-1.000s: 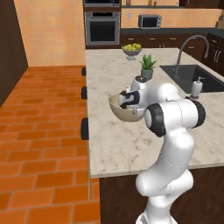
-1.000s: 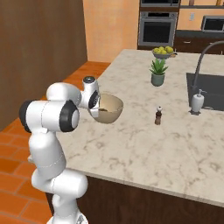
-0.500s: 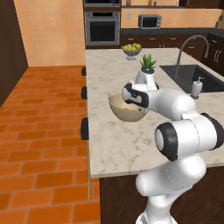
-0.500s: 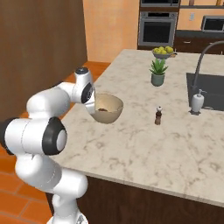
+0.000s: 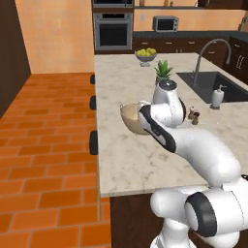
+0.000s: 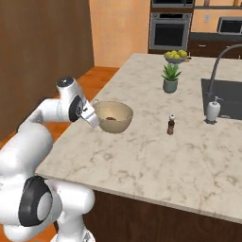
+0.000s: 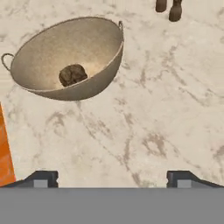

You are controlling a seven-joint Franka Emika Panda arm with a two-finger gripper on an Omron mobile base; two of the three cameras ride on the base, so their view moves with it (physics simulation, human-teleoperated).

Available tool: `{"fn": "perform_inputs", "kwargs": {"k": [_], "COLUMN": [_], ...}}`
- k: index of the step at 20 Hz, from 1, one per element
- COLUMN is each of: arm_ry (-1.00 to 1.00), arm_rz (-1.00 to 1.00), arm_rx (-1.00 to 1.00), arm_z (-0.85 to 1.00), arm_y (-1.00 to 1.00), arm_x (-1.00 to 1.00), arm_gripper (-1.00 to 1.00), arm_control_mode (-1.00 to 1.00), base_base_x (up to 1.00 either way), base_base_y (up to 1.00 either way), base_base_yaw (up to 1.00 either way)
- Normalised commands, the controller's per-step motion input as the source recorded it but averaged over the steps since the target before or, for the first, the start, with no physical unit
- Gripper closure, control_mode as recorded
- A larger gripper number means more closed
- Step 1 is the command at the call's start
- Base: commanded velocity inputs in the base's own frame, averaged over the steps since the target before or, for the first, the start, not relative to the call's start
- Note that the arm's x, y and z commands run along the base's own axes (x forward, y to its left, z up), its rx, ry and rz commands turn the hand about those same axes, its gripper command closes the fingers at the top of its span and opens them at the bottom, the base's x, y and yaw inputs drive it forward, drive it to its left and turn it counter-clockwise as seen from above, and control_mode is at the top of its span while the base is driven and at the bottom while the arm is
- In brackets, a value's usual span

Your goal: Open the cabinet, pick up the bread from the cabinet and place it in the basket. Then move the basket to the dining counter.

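The round tan basket (image 5: 130,119) (image 6: 119,111) (image 7: 98,46) rests on the pale marble dining counter (image 5: 126,162) (image 6: 156,158) (image 7: 153,122) near its left edge. A small dark brown bread (image 6: 111,118) (image 7: 72,74) lies in the bottom of the basket. My gripper (image 5: 144,115) (image 6: 91,116) (image 7: 112,178) is open and holds nothing. It hovers just beside the basket's rim on the counter-edge side, apart from it. The cabinet is out of view.
A small pepper shaker (image 5: 194,115) (image 6: 171,125) (image 7: 175,11) stands right of the basket. Farther back are a potted plant (image 5: 163,72) (image 6: 170,78), a fruit bowl (image 5: 146,54) (image 6: 175,56), the sink (image 5: 208,85) and a soap dispenser (image 5: 217,97) (image 6: 213,108). Black stools (image 5: 93,143) line the counter's left edge.
The hand has drawn back from the basket's rim and its jaws have spread a little wider. My arm has swung down and back. The basket has stayed in place.
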Motion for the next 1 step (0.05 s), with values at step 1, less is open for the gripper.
{"fn": "perform_inputs", "kwargs": {"k": [1], "arm_ry": [-0.05], "arm_rz": [0.47], "arm_rx": [-0.35], "arm_z": [0.24], "arm_y": [0.14], "arm_x": [-1.00], "arm_gripper": [-1.00], "arm_control_mode": [-1.00], "base_base_x": [0.00], "base_base_y": [0.00], "base_base_yaw": [0.00]}}
